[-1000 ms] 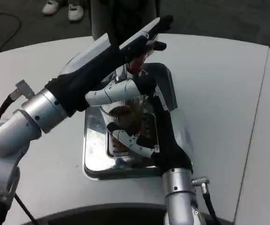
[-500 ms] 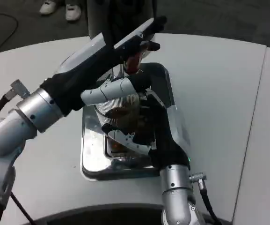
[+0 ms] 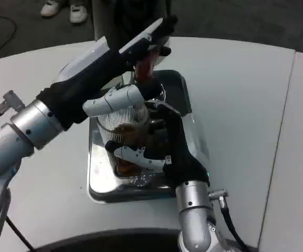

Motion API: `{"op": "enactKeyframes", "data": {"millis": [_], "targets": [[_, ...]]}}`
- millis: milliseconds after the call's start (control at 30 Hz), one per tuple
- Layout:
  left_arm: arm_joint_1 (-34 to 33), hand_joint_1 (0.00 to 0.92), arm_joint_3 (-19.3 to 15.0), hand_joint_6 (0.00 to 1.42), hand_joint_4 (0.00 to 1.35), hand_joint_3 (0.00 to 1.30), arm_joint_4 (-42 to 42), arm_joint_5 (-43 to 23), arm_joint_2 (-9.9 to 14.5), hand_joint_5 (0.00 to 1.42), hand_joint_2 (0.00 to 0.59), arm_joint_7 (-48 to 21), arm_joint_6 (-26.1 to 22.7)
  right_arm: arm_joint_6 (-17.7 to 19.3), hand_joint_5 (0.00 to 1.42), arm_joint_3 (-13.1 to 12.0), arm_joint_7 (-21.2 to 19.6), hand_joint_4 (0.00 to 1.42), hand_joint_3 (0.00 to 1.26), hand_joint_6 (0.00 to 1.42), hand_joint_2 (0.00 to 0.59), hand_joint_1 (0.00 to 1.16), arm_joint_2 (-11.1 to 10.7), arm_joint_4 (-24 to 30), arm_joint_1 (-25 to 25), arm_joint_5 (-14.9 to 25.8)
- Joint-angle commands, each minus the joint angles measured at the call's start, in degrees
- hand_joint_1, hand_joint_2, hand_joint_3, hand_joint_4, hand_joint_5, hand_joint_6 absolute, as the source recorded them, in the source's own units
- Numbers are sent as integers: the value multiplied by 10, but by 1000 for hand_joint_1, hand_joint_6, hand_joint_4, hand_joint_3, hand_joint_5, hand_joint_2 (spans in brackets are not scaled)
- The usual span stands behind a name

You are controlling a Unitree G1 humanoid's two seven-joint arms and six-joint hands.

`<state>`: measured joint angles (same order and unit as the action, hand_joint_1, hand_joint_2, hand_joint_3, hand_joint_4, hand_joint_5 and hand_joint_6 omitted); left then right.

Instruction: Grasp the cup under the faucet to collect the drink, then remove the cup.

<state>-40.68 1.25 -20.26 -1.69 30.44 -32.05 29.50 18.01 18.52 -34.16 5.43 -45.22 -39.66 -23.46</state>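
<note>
A clear ribbed cup [image 3: 124, 126] with brown drink in it stands over the shiny metal drip tray [image 3: 100, 176] of the dispenser. My right hand [image 3: 159, 149] wraps around the cup from the right and front and grips it. My left hand [image 3: 133, 50] reaches over the cup from the left, its fingers laid on the red tap handle [image 3: 143, 67] above. The thumb of the left hand [image 3: 117, 100] crosses the cup's rim. The spout itself is hidden behind the left hand.
The dispenser base [image 3: 180, 102] sits mid-table on the white round table [image 3: 235, 105]. A table seam [image 3: 280, 136] runs down the right side. Someone's white shoes [image 3: 62, 9] stand on the dark floor beyond the far edge.
The whole picture has shifted slightly left, so the camera moved. Both hands keep their places on the cup and the tap handle; the drink level looks a little higher.
</note>
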Motion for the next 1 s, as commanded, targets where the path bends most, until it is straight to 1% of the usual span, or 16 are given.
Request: {"op": "enactKeyframes", "data": {"millis": [33, 133, 233, 300, 467, 733, 1000], "targets": [[20, 0, -6, 61, 1, 16, 8, 4, 6, 110, 69, -1, -19, -5, 903, 3, -5, 782, 678, 866, 166, 892, 46, 10, -17, -5], [24, 0, -13, 61, 0, 17, 14, -8, 1, 101, 68, 0, -29, -8, 942, 5, -7, 793, 706, 912, 145, 888, 41, 24, -15, -10], [33, 0, -25, 60, 0, 17, 21, -49, -11, 86, 67, -12, -54, -11, 972, 5, -7, 806, 734, 946, 139, 892, 38, 35, -12, -16], [37, 0, -31, 5, 0, 1, 26, -73, -16, 30, 71, -20, -70, -13, 987, 5, -8, 806, 746, 955, 137, 893, 36, 42, -9, -19], [48, 0, -54, 0, 0, 0, 48, -137, -32, 20, 72, -36, -117, -19, 1009, 5, -7, 817, 760, 976, 127, 896, 29, 70, 1, -25], [57, 0, -72, 0, 0, 0, 83, -157, -37, 0, 70, -45, -149, -29, 1023, 4, -1, 817, 772, 1001, 120, 900, 21, 121, 20, -33], [70, 0, -76, 0, 0, 0, 124, -168, -39, 0, 75, -58, -167, -41, 1024, 6, 5, 825, 777, 1014, 119, 901, 20, 153, 42, -43]]}}
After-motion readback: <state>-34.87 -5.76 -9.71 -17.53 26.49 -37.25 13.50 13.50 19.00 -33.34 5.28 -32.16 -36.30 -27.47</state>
